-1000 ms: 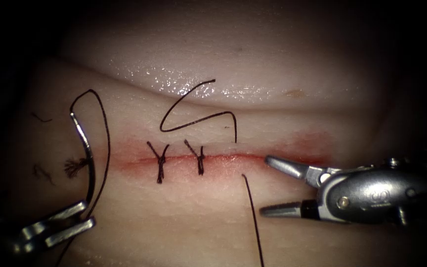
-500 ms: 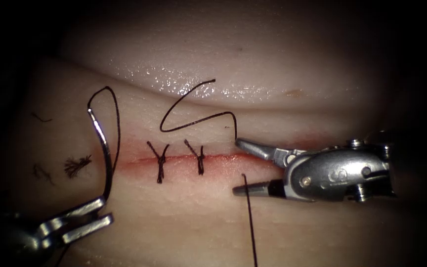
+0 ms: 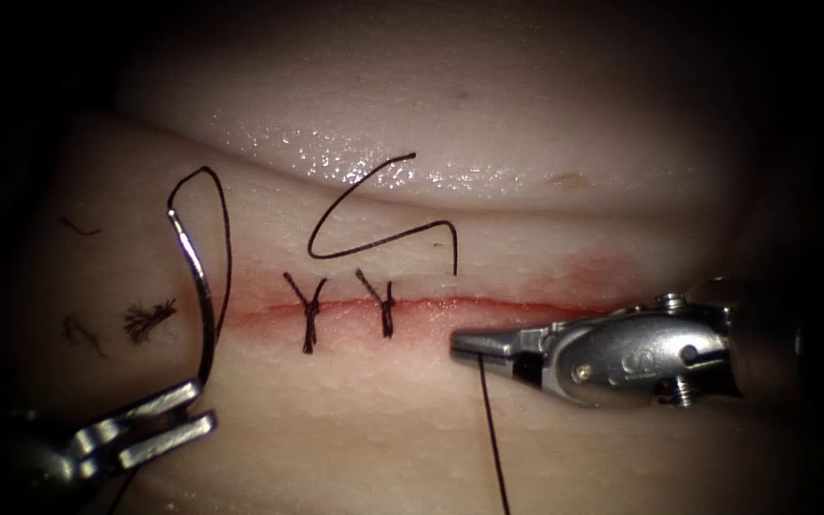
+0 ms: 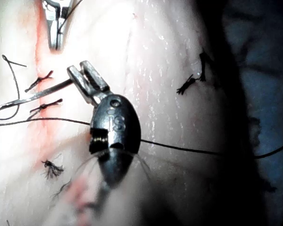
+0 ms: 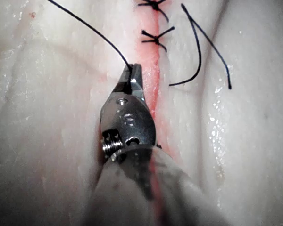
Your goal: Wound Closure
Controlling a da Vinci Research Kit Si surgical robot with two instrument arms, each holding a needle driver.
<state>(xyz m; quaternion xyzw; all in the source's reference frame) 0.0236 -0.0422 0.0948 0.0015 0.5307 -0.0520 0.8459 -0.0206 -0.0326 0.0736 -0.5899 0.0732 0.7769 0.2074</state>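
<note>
Tissue: pale pork belly [image 3: 545, 133] with a cut [image 3: 526, 307] running left to right across the endoscope view, edged with red fluid [image 3: 603, 277].

Stitches: two dark tied stitches [image 3: 312, 315] cross the cut side by side, left of its middle; they also show in the right wrist view [image 5: 155, 37].

Needle: a curved steel needle [image 3: 197, 286] stands clear of the tissue, at the left end of the cut. Its long axis runs nearly up and down in the endoscope view, the arc bowing toward the right. The upper end, with the thread on it, points up and slightly left.

Left tool: the left tool [image 3: 159, 434] has its jaws clamped on the needle's lower end, below the level of the cut.

Right tool: the right tool [image 3: 469, 345] lies level, tips pointing left, just below the cut and right of the second stitch. Its jaws are pressed together on the thread where the strand leaves the tissue; the right wrist view [image 5: 132, 77] shows the same grip.

Thread: dark thread [image 3: 493, 429] drops straight down from the right tool's tips to the frame edge. Another length loops from the needle's upper end and falls down its right side. A loose curl lies above the cut.

Loose ends: frayed cut bits of thread [image 3: 150, 319] lie on the tissue left of the needle.
</note>
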